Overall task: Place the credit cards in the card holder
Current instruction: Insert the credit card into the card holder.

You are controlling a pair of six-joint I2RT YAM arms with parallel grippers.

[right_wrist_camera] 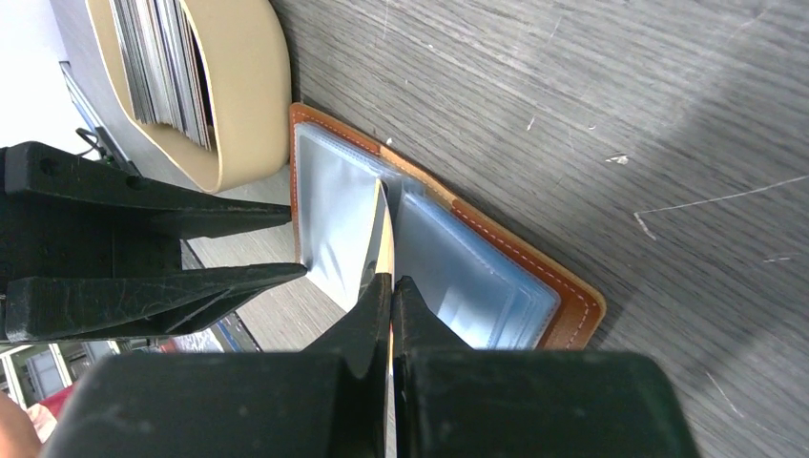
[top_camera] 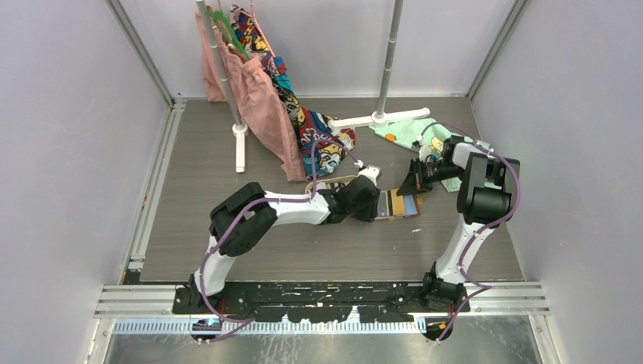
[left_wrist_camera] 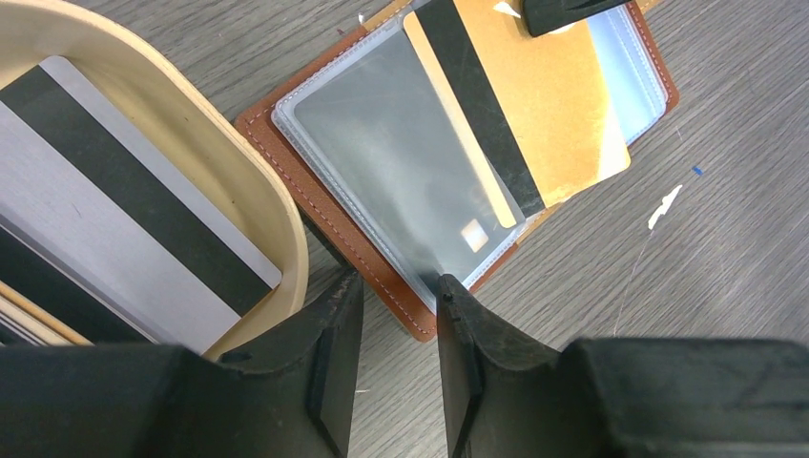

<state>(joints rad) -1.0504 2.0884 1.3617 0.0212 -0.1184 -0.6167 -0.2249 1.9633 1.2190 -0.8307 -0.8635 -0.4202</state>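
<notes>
The tan-brown card holder (top_camera: 400,206) lies open on the table, its clear sleeves facing up (left_wrist_camera: 305,186). My right gripper (top_camera: 413,184) is shut on a yellow credit card (left_wrist_camera: 534,105) with a black stripe. The card stands edge-on in the right wrist view (right_wrist_camera: 385,253), partly slid into a sleeve of the holder (right_wrist_camera: 563,286). My left gripper (left_wrist_camera: 396,286) is open, its fingertips straddling the holder's near corner, and one tip touches a sleeve edge. More grey and black cards (left_wrist_camera: 124,210) lie in the oval wooden tray (left_wrist_camera: 277,191).
The tray (right_wrist_camera: 248,86) sits right against the holder's left side. A clothes rack with hanging garments (top_camera: 265,98) and its white feet stand at the back. A green cloth (top_camera: 406,133) lies at the back right, behind my right arm.
</notes>
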